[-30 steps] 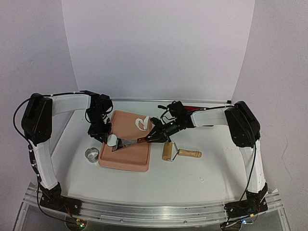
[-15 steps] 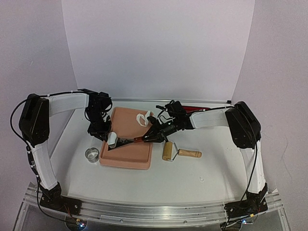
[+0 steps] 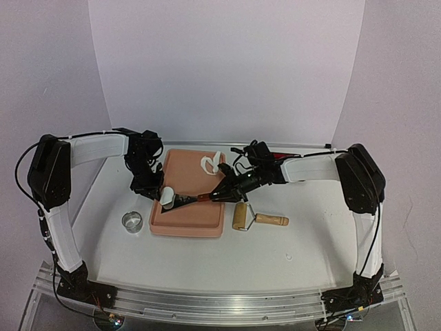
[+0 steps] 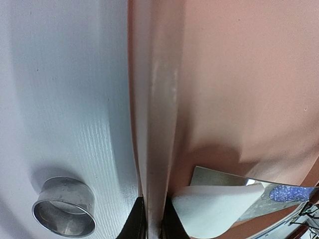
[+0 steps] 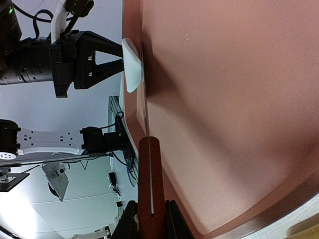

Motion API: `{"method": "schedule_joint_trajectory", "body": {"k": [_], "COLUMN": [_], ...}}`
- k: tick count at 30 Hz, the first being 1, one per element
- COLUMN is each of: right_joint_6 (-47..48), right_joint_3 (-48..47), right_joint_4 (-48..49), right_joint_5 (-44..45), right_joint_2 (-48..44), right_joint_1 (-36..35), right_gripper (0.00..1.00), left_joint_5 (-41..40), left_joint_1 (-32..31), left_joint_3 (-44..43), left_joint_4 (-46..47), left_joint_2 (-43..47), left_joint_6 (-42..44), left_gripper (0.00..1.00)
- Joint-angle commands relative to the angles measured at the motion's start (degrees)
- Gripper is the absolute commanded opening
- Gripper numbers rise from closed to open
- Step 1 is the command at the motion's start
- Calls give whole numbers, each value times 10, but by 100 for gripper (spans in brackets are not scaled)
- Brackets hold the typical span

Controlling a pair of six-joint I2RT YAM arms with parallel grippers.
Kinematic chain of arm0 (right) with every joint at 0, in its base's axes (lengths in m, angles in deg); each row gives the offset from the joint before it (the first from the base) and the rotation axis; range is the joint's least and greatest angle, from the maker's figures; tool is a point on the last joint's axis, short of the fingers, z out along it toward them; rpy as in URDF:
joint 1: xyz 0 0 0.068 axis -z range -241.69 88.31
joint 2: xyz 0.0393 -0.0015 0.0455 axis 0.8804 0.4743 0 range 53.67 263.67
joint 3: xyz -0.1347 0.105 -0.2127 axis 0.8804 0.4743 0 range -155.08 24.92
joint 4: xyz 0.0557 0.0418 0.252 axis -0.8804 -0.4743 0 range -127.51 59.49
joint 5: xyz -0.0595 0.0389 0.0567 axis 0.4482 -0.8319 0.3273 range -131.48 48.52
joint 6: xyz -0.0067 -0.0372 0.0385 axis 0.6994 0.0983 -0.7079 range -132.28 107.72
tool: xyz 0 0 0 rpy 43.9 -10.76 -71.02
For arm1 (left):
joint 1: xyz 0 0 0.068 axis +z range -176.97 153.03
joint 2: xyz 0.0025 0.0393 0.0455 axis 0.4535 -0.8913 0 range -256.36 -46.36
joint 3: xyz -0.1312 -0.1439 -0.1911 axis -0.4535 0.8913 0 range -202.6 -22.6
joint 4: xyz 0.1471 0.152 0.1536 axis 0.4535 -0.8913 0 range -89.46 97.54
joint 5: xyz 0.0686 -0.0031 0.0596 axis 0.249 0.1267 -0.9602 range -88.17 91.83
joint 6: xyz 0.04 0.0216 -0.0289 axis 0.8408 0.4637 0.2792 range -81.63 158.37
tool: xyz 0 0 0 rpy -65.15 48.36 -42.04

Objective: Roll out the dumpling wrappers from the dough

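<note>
A pink board [image 3: 196,219] lies mid-table. My left gripper [image 3: 153,189] is shut on its left rim [image 4: 152,149], one finger on each side. My right gripper [image 3: 222,194] is shut on the red-brown handle [image 5: 151,189] of a metal scraper [image 3: 185,201], whose blade [image 4: 224,180] reaches left across the board. A white dumpling wrapper [image 3: 167,196] lies curled on the blade tip [image 4: 219,211], close to my left fingers, and shows at the board's rim [image 5: 132,67] in the right wrist view. A ragged strip of dough [image 3: 211,163] rests at the board's far edge.
A small metal ring [image 3: 131,221] stands on the table left of the board, also in the left wrist view [image 4: 65,206]. A wooden rolling pin [image 3: 251,218] lies right of the board. White walls close in the back and sides.
The board has shifted right and away, carrying the dough strip with it. Both grippers moved along with it, and so did the wrapper on the blade.
</note>
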Motion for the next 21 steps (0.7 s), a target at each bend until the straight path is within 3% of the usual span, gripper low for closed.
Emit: {"method": "schedule_joint_trajectory", "body": {"k": [1, 11, 21], "right_joint_6": [7, 20, -72], "right_joint_3": [29, 54, 69], "right_joint_4": [-60, -50, 98], "right_joint_5": [121, 113, 74], "right_joint_2": [-2, 0, 49], "right_joint_1": [12, 26, 22], "right_gripper": [0, 0, 0], "left_joint_5": [51, 53, 80], "left_joint_1": [-5, -5, -10], "left_joint_3": [8, 61, 92], "left_joint_4": [5, 24, 50], "left_joint_2": [28, 40, 32], "left_joint_6": [-9, -31, -48], "left_gripper": [0, 1, 7]}}
